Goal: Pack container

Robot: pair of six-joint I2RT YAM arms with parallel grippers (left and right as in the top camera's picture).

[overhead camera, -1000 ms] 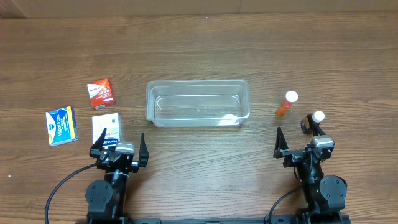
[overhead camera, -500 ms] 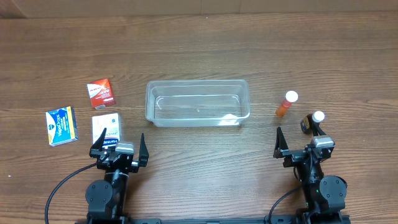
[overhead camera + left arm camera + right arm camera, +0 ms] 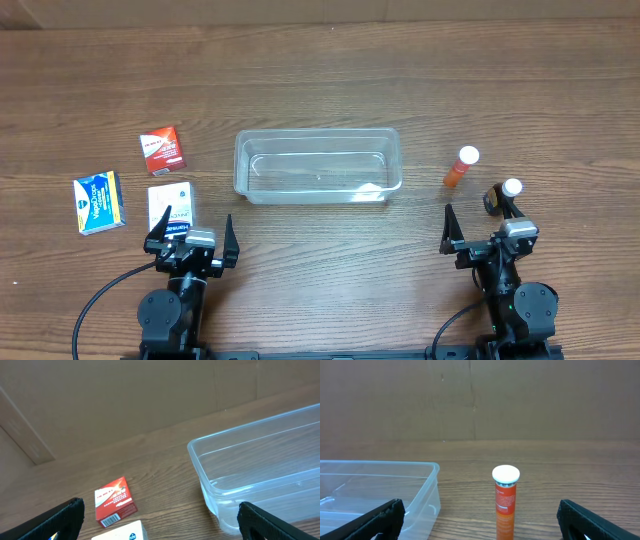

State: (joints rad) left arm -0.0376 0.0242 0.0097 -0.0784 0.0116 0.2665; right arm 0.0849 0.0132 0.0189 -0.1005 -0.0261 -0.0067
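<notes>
The clear plastic container (image 3: 318,165) sits empty at the table's middle; it also shows in the left wrist view (image 3: 260,460) and the right wrist view (image 3: 380,490). My left gripper (image 3: 191,236) is open and empty near the front edge, just in front of a white box (image 3: 169,205). A red box (image 3: 162,150) and a blue and yellow box (image 3: 100,202) lie to the left. My right gripper (image 3: 484,232) is open and empty. An orange tube with a white cap (image 3: 460,167) stands upright ahead of it. A dark bottle with a white cap (image 3: 503,196) stands right beside it.
The red box (image 3: 115,501) and a corner of the white box (image 3: 122,531) show in the left wrist view. The orange tube (image 3: 505,502) stands between my right fingers' line of sight. A brown cardboard wall (image 3: 480,400) runs along the table's far edge.
</notes>
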